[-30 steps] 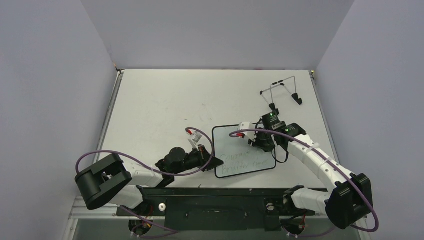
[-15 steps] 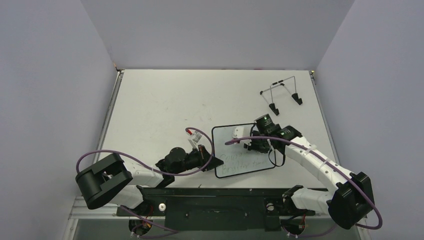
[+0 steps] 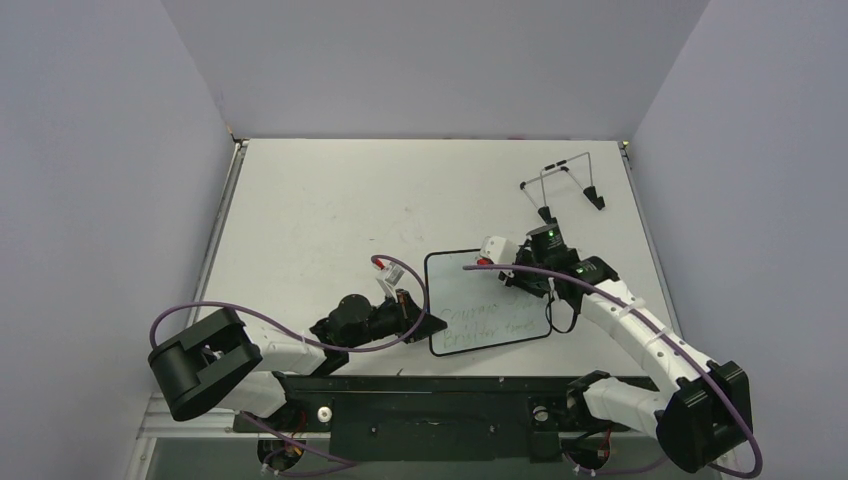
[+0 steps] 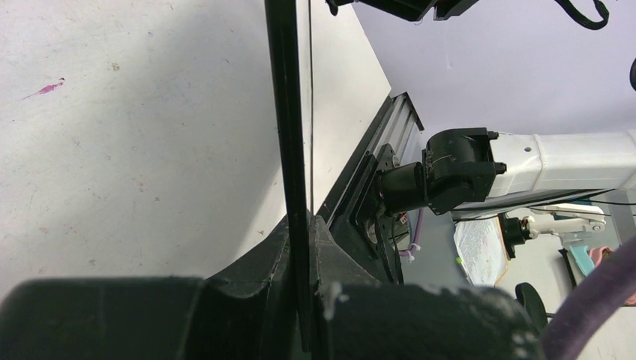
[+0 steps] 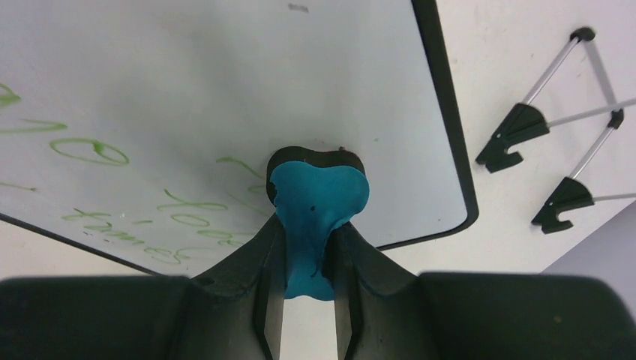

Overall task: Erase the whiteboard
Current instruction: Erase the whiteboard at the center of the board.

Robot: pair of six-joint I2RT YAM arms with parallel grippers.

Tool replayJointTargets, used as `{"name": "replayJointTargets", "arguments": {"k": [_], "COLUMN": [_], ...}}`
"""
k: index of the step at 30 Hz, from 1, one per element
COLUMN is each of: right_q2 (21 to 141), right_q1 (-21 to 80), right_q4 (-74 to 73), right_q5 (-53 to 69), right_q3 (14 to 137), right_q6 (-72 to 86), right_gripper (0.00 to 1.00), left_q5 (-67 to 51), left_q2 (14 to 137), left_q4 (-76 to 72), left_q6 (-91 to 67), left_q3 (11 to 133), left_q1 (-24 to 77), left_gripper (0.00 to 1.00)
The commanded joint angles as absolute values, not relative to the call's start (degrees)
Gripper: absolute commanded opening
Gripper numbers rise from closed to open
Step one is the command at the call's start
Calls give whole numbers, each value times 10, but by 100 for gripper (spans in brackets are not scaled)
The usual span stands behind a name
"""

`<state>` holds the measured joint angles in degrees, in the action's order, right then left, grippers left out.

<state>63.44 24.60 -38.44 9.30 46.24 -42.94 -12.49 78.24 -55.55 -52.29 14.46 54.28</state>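
The whiteboard (image 3: 468, 298) is held up over the table's front, its lower half covered in green handwriting (image 3: 488, 326). My left gripper (image 3: 428, 322) is shut on the board's left edge; in the left wrist view the black rim (image 4: 288, 112) runs between the fingers (image 4: 304, 300). My right gripper (image 3: 522, 279) is over the board's upper right part, shut on a blue eraser (image 5: 318, 196). The eraser's dark end presses on the white surface (image 5: 225, 82) beside the green writing (image 5: 191, 204). From above, the eraser is hidden under the wrist.
A thin wire stand with black feet (image 3: 565, 184) sits at the back right of the table, close behind the right wrist, and also shows in the right wrist view (image 5: 555, 112). The arm bases and black rail (image 3: 440, 400) run along the near edge.
My right gripper moved a little left on the board with the eraser, then came back right toward the upper right corner. The left gripper and the board stayed put.
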Motion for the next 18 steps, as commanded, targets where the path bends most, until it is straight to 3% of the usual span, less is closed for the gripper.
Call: {"name": "replayJointTargets", "arguments": {"k": [1,7,18], "right_q2": [630,617,610], "right_q1": [282,303,267], "right_q4": [-332,-442,-296], "right_q5": [104,215,52], "right_q3": [465,452,443], "right_q6": [-410,-550,-436], "right_gripper": [0,0,0], "left_q5": [-142,-136,-138], "left_q2": [781,777,775], "left_q4": [-613,-614,-610], "left_q6": [-510,-510,-507], "left_q3": [170,166,167], "left_q1": [545,545,545], "left_gripper": [0,0,0]}}
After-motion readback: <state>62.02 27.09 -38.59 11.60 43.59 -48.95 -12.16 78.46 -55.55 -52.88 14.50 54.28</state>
